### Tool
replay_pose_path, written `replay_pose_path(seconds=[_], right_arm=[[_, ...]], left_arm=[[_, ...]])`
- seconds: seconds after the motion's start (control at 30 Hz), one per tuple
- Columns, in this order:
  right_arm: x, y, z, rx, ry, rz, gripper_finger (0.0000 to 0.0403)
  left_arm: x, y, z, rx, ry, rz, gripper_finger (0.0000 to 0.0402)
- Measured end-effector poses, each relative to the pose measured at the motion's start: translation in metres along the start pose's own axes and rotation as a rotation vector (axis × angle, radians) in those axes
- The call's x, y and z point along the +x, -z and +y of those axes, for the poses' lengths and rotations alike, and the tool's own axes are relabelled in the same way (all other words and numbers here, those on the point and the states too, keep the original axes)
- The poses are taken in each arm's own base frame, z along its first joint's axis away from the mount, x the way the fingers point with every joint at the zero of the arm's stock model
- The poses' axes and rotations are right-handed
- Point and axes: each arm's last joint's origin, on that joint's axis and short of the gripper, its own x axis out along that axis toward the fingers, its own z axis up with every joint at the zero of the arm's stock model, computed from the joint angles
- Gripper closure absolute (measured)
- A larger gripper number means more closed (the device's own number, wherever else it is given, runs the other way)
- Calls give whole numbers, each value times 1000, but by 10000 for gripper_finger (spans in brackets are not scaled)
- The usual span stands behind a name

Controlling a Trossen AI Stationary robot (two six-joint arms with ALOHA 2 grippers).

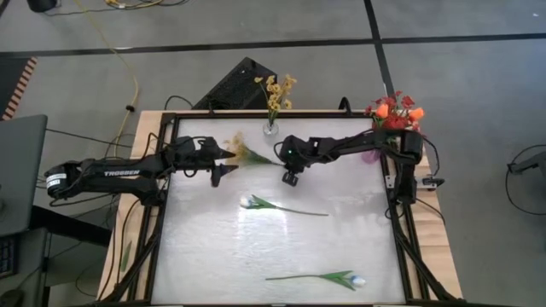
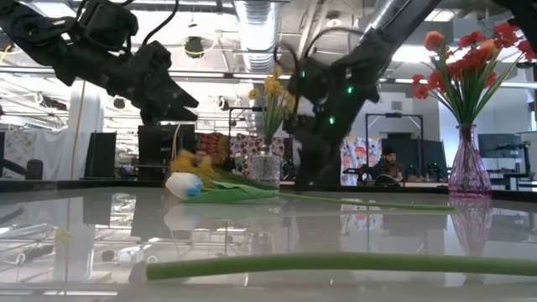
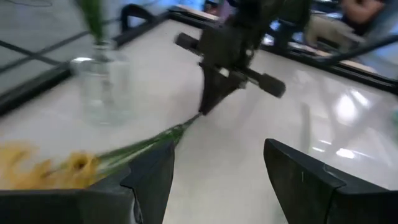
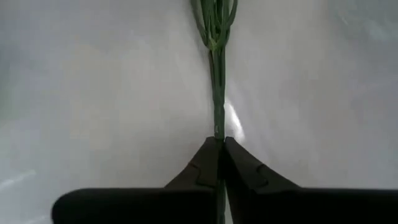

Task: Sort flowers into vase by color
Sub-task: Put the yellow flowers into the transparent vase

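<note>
White table (image 1: 213, 247), right gripper (image 4: 219, 155) pinching yellow flower (image 1: 243, 152) stem, left gripper (image 3: 214, 180) seemingly agape

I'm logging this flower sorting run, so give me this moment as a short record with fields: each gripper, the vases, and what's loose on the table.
right gripper: jaws shut on yellow spray stem
left gripper: jaws open, beside the yellow spray blossoms
clear vase: back edge, holds yellow flowers
pink vase: back right corner, holds red and orange flowers
loose on table: two white tulips, one mid-table, one near front edge
</note>
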Motion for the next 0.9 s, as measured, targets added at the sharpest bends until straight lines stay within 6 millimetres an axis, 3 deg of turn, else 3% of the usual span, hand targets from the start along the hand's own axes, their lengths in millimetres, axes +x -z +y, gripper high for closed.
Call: replay_pose_path(seconds=[0.17,0.4,0.67,0.9], right_arm=[[-24,-18,19,41,-36,-156,374],[-42,-45,44,151,-57,-479,372],[-55,-58,81,168,-128,-723,374],[-72,-56,96,160,121,-788,374]], left_arm=[[0,2,-11,11,184,35,166],[1,10,-45,130,378,69,166],[1,15,-61,138,96,32,166],[-2,35,-54,108,-72,214,166]])
